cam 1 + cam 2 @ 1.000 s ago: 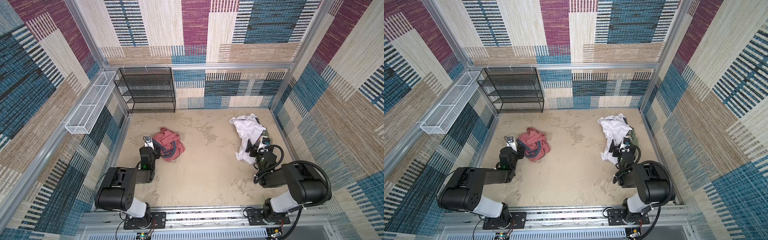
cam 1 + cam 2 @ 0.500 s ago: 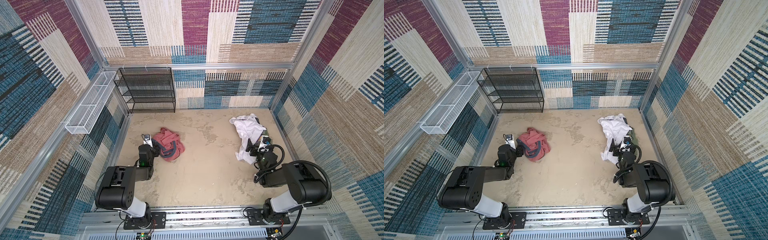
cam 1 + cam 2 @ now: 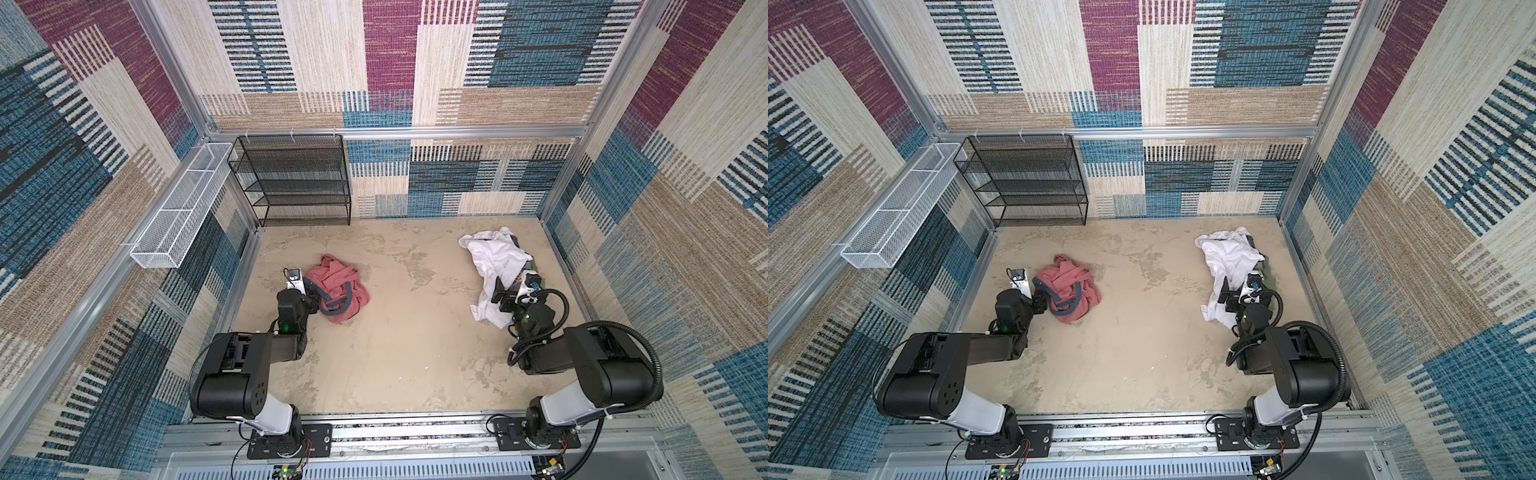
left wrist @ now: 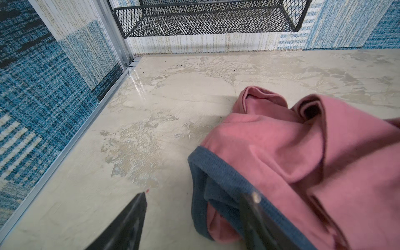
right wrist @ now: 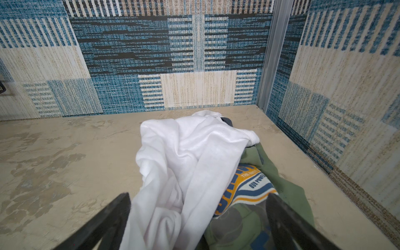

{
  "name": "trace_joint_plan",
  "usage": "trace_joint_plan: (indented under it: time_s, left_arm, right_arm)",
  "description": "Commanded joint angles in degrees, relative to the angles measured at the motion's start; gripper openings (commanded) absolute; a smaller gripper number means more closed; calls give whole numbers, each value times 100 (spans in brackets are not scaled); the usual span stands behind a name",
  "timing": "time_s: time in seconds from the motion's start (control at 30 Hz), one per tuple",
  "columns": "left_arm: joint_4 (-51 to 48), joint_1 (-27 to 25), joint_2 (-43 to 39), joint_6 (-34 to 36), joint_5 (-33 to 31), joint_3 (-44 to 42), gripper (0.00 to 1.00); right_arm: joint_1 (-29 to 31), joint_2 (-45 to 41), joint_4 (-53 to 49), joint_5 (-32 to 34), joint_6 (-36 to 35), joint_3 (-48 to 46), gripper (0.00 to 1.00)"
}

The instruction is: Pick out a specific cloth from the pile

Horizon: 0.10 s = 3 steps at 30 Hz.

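Observation:
The cloth (image 3: pixel 338 286) (image 3: pixel 1069 286), salmon-red with grey-blue trim, lies crumpled on the floor at the left, apart from the pile. My left gripper (image 3: pixel 309 293) (image 4: pixel 199 194) is open at its left edge. One finger (image 4: pixel 255 216) rests over the blue trim (image 4: pixel 218 168); the other is over bare floor. The pile (image 3: pixel 496 257) (image 3: pixel 1231 253) sits at the right, near the side wall. A white garment (image 5: pixel 190 151) lies over an olive-green one (image 5: pixel 287 194) with a printed patch. My right gripper (image 3: pixel 505 293) (image 5: pixel 199 195) is open, straddling the near end of the pile.
A black mesh shelf rack (image 3: pixel 297 180) stands against the back wall at the left. A white wire basket (image 3: pixel 183 208) hangs on the left wall. Carpeted walls close in the beige floor (image 3: pixel 415 332) on three sides, with a metal rail along the front.
My left gripper has shifted slightly toward the back wall beside the cloth. The right arm and both heaps have not moved.

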Motion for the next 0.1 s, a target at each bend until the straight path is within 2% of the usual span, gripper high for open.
trace_joint_plan:
  time_s: [0.0,0.07]
  left_arm:
    - [-3,5,6,-38,30,31,71]
    - [-2,5,7,-38,30,33,71]
  right_arm:
    - [3,-17,191,-38,-10,2,100]
    - [2,-10,200,-37,-10,5,100]
